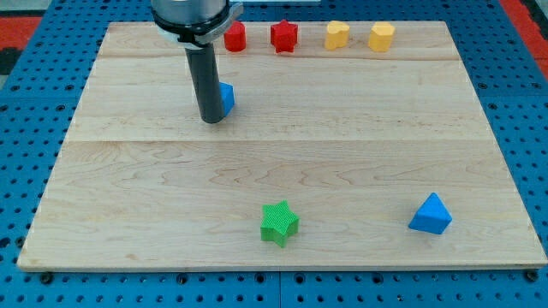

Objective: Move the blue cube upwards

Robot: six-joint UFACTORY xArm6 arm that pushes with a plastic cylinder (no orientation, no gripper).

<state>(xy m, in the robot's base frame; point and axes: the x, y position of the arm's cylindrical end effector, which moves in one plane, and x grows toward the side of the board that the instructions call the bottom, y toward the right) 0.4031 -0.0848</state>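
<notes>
Seven small blocks sat on the pale wooden desk (128,214) as the arm's dark rod stood in the upper left part of the view, my tip (211,121) planted on the wood and touching, or very nearly touching, the blue cube (227,96). The cube showed only as a sliver at the rod's right edge, the rest hidden behind the rod, so the exact point of contact could not be made out. The arm carried no gripper at all; nothing opened or closed, and the rod held nothing, being able only to shove. With the tip sitting at the cube's lower left, the placement looked suited to driving the block toward the view's top, where a row waited along the far edge: a red cylinder (235,37), a red star (283,36), a yellow heart-like block (337,34) and a yellow cylinder-like block (382,36). The red cylinder lay almost straight above the cube, a likely obstacle if the push ran long. Well apart, near the bottom, rested a green star (279,223) and, farther right, a blue pyramid-like block (431,214).
</notes>
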